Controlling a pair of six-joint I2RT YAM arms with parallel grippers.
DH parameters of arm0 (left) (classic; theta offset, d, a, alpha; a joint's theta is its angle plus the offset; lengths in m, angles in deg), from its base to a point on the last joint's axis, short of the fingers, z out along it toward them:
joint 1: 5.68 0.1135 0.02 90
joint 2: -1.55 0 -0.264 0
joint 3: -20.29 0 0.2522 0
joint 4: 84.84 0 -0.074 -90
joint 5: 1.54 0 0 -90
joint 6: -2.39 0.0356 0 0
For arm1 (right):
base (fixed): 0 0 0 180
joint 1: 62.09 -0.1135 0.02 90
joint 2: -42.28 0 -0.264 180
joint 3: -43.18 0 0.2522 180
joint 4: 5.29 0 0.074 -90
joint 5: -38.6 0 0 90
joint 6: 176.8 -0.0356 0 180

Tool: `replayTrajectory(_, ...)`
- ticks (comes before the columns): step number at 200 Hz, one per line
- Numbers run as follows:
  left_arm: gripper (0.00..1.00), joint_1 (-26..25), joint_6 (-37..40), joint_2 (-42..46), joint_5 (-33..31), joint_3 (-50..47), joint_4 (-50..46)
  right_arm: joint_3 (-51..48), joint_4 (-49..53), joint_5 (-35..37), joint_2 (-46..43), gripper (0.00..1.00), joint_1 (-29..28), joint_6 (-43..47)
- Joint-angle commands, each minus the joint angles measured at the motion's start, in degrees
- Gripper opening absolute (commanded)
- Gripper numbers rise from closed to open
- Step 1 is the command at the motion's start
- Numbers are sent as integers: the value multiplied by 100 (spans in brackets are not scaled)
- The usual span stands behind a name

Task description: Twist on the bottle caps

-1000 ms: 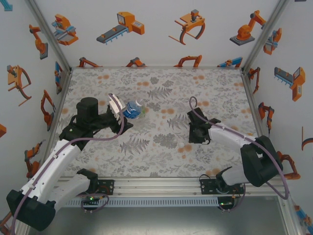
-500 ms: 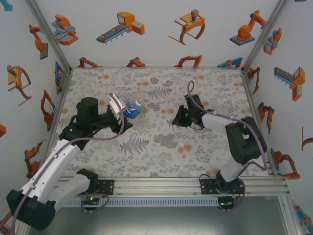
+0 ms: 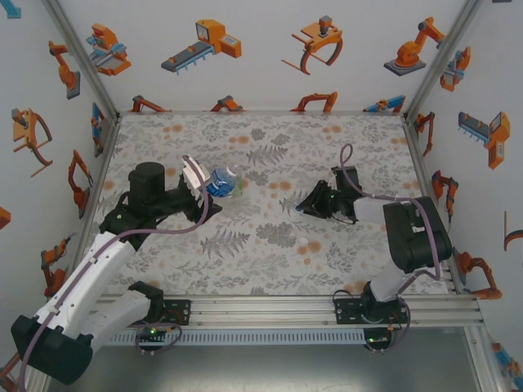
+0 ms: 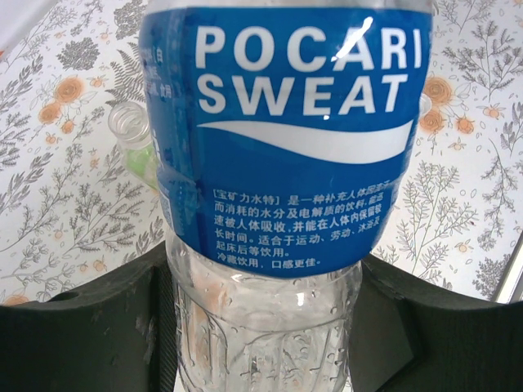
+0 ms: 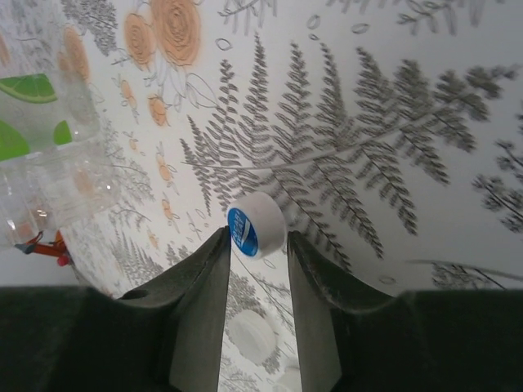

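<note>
My left gripper (image 3: 203, 189) is shut on the blue-label bottle (image 4: 286, 139), black fingers (image 4: 73, 335) pressing its clear lower body from both sides. This bottle (image 3: 221, 181) is held left of the table's centre. A green-tinted bottle (image 4: 135, 143) lies behind it. Low over the mat right of centre, my right gripper (image 3: 302, 207) has its jaws slightly apart. A white bottle cap with a blue top (image 5: 260, 227) lies on its side at that gripper's (image 5: 257, 240) tips. It touches the left finger, with a small gap to the right one.
Two more white caps (image 5: 252, 327) lie on the floral mat beneath the right fingers; one loose cap (image 3: 302, 240) sits near the table's middle. A clear bottle with a lime-green label (image 5: 37, 155) is at the right wrist view's left edge. Printed walls enclose the table.
The right arm swung toward the table's centre, then drew back right and turned its wrist. Its jaws have parted slightly around the cap. The left arm and its bottle have not moved.
</note>
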Motion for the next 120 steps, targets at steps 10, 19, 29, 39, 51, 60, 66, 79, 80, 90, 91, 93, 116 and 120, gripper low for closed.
replayTrajectory(10,0,-39,93,-4,8,37,-8,46,1414,866,-282,37,21,602)
replayTrajectory(19,0,-39,92,-6,8,40,-1,153,1631,1035,-342,38,-16,716)
replayTrajectory(29,0,-36,98,-2,8,37,-2,336,1914,1289,-398,39,-115,884)
replayTrajectory(39,0,-35,101,0,8,43,-6,554,2180,1511,-401,40,-231,1024)
replayTrajectory(51,0,-36,103,2,8,44,-10,852,2465,1726,-368,42,-356,1161)
replayTrajectory(60,0,-36,104,8,4,44,-23,1066,2657,1939,-326,43,-472,1262)
replayTrajectory(66,0,-35,101,8,-1,53,-41,1211,2803,2124,-289,43,-560,1333)
replayTrajectory(79,0,-34,115,28,-10,52,-44,1500,3064,2567,-199,45,-783,1477)
replayTrajectory(80,0,-34,116,31,-14,48,-44,1529,3077,2587,-195,45,-792,1489)
replayTrajectory(90,0,-40,119,40,-26,53,-47,1724,3184,2746,-106,47,-939,1588)
replayTrajectory(91,0,-37,118,46,-27,53,-45,1733,3194,2760,-95,47,-954,1597)
replayTrajectory(93,0,-35,118,49,-27,51,-48,1775,3208,2783,-77,48,-985,1608)
replayTrajectory(116,0,-39,132,70,-35,53,-52,2225,3458,2990,195,48,-1232,1725)
replayTrajectory(120,0,-41,132,70,-28,52,-53,2296,3498,3013,244,48,-1272,1734)
